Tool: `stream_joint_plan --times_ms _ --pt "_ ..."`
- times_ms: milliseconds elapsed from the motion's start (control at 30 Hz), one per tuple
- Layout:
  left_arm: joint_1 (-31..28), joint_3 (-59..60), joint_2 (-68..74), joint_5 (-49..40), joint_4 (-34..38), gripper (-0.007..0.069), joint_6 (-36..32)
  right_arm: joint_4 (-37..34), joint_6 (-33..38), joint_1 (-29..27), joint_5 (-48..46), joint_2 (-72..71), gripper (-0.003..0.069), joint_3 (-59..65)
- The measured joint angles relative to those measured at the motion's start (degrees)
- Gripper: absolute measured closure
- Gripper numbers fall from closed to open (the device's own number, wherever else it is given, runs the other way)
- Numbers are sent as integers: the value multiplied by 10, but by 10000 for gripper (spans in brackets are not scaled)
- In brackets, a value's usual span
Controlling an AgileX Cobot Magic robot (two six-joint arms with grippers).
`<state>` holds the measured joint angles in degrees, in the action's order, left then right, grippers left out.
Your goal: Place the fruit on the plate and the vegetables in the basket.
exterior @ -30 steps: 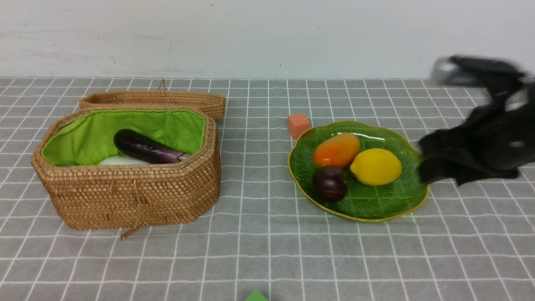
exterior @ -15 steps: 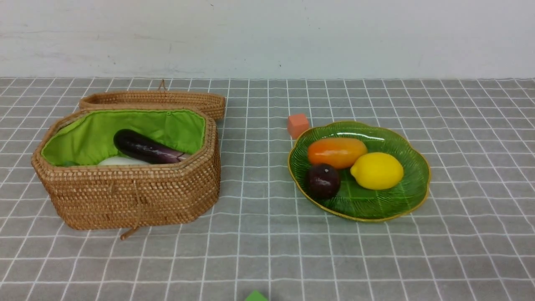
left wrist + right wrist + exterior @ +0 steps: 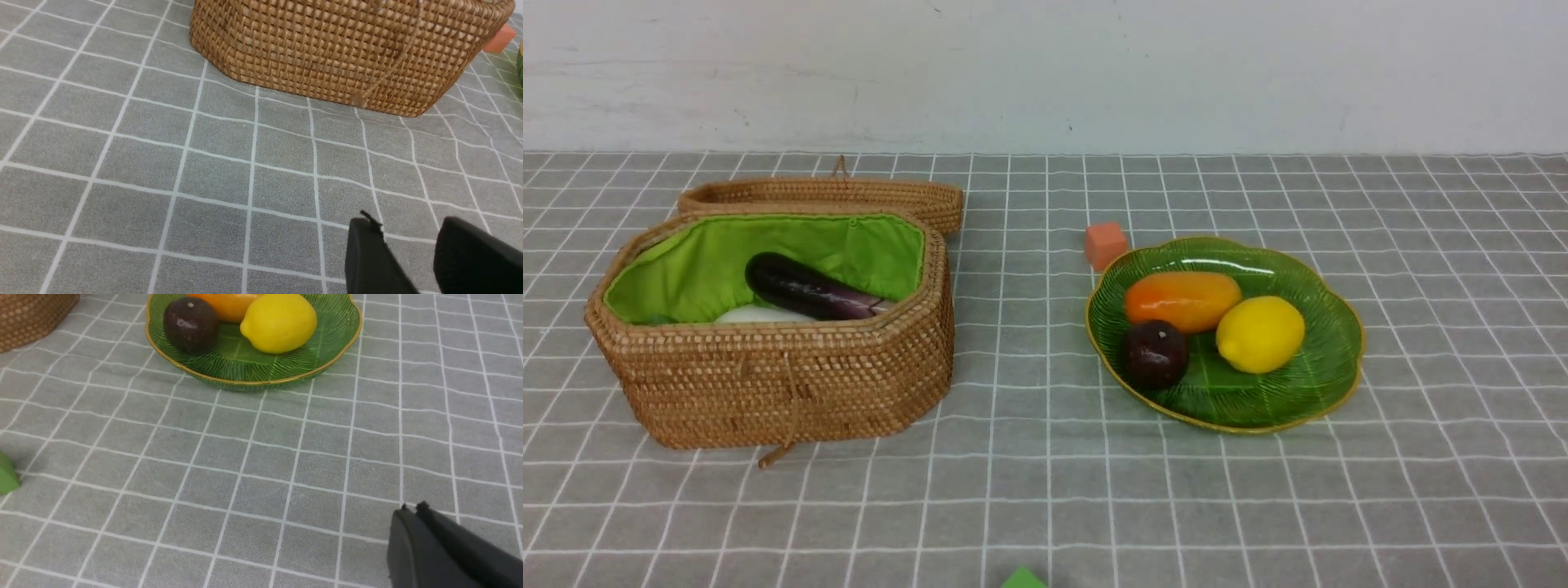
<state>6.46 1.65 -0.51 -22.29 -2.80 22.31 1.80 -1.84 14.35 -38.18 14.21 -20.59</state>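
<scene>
With the yellow lemon [image 3: 1259, 334], orange-yellow mango-shaped fruit [image 3: 1183, 300] and dark maroon round fruit [image 3: 1156, 353] on the ribbed green glass plate [image 3: 1327, 367], the purple eggplant [image 3: 805, 288] and white oval vegetable [image 3: 756, 314] in the green-lined wicker basket [image 3: 776, 384] (carrot apparently hidden), the left gripper [image 3: 408, 245] slightly parted and empty and the right gripper [image 3: 413, 510] closed on nothing, little remains to go wrong except the lemon rolling off.

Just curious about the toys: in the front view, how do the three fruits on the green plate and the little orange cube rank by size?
1. Orange mango-shaped fruit
2. Lemon, nearly as big
3. Maroon fruit
4. Orange cube, though it sits slightly farther back
</scene>
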Motion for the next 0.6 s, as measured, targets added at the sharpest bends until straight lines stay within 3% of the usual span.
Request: stream_joint_plan --times_ms 233,400,600 --pt "0 0 0 0 0 386 0 0 0 -19 10 -79 665 10" --pt "0 0 0 0 0 386 0 0 0 -91 69 -146 660 73" --pt "0 0 0 0 0 386 0 0 0 -139 132 -149 655 205"
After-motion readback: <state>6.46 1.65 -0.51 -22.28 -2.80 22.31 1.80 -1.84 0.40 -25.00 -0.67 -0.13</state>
